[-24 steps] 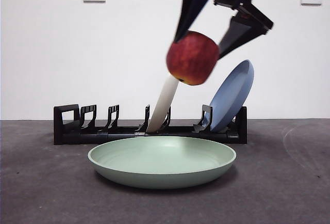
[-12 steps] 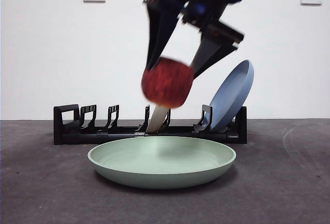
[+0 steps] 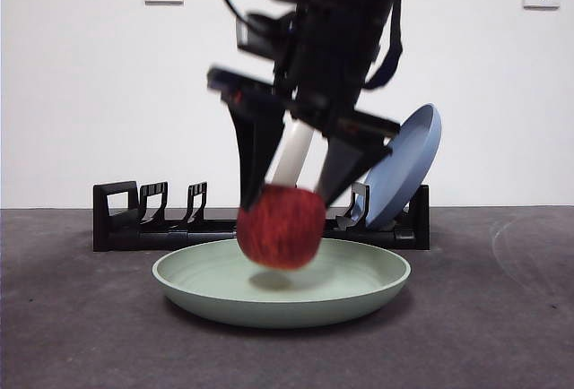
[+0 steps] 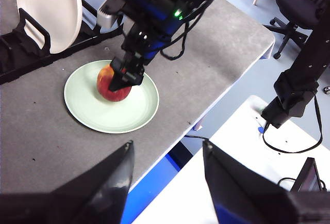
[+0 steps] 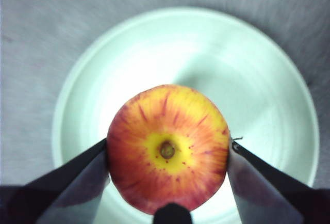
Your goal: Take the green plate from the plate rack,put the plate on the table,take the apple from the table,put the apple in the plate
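Nearly done: the right gripper (image 3: 285, 194) is clamped on the apple (image 3: 280, 226), holding it just above the middle of the green plate (image 3: 359, 295). That plate lies flat on the table (image 3: 81, 335), out of the plate rack (image 3: 117, 219) by the far edge. Only the release remains. The left gripper (image 4: 165, 177) waits apart, jaws spread.
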Controlling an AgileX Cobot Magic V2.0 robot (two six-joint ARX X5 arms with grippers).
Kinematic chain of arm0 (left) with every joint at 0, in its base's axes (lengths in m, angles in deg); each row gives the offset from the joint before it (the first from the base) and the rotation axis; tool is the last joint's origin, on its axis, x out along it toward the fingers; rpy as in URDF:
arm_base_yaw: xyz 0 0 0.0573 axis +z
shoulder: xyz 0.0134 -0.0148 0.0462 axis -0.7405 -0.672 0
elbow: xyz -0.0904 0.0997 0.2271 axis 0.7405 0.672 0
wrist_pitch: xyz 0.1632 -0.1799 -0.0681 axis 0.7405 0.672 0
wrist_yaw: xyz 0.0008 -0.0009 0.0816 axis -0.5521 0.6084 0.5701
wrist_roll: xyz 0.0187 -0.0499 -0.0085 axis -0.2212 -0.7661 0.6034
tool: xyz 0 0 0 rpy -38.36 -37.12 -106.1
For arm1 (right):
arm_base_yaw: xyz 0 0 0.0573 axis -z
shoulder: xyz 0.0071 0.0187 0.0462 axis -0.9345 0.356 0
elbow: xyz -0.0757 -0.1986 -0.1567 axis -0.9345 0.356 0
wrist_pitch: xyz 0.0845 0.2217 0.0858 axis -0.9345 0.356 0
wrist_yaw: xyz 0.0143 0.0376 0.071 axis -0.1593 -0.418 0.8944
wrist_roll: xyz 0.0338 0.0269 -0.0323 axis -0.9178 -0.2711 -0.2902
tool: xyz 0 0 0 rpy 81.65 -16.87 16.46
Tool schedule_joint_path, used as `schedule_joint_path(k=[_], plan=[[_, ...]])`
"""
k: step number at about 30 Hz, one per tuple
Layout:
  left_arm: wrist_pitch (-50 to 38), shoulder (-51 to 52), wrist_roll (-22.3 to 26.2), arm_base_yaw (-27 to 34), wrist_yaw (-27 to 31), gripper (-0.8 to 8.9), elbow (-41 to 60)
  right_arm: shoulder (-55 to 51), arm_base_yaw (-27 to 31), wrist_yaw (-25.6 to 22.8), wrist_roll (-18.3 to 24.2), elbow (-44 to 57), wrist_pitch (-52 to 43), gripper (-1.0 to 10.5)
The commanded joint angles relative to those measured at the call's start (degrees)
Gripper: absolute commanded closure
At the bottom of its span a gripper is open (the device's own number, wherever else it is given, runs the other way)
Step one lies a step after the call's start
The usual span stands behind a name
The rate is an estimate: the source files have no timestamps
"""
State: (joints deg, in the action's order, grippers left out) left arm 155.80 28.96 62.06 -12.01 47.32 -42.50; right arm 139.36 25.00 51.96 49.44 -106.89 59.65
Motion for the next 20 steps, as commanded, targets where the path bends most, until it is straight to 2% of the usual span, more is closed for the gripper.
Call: schedule_joint_path(k=[1, 7, 9, 10, 14, 15, 16, 20], plan=[[-0.50, 0.22, -0.33, 0.13, 0.15, 5.90, 0.22, 2.12, -0.11, -1.33, -0.42, 0.00, -0.39, 9.6], [-0.52, 0.22, -0.33, 0.13, 0.28, 5.90, 0.22, 3.91, -0.11, -1.86, -0.42, 0.00, -0.20, 9.5], [-0.50, 0.22, -0.35, 0.13, 1.16, 5.90, 0.22, 3.96, -0.11, -1.81, -0.42, 0.00, -0.24, 9.1], [-0.50, 0.22, -0.35, 0.13, 1.46, 5.90, 0.22, 3.96, -0.11, -1.79, -0.42, 0.00, -0.22, 8.6], [-0.50, 0.09, -0.33, 0.13, 1.46, 5.90, 0.22, 3.96, -0.11, -1.79, -0.44, 0.00, -0.20, 4.7], [-0.52, 0.02, -0.33, 0.13, 1.46, 5.90, 0.22, 3.96, -0.11, -1.79, -0.44, 0.00, -0.20, 4.1], [-0.52, 0.02, -0.33, 0.13, 1.46, 5.90, 0.22, 3.96, -0.11, -1.79, -0.44, 0.00, -0.17, 3.7], [-0.52, -0.33, -0.33, 0.13, 1.66, 5.90, 0.22, 3.96, -0.11, -0.85, -0.46, 0.00, -0.11, 3.5]])
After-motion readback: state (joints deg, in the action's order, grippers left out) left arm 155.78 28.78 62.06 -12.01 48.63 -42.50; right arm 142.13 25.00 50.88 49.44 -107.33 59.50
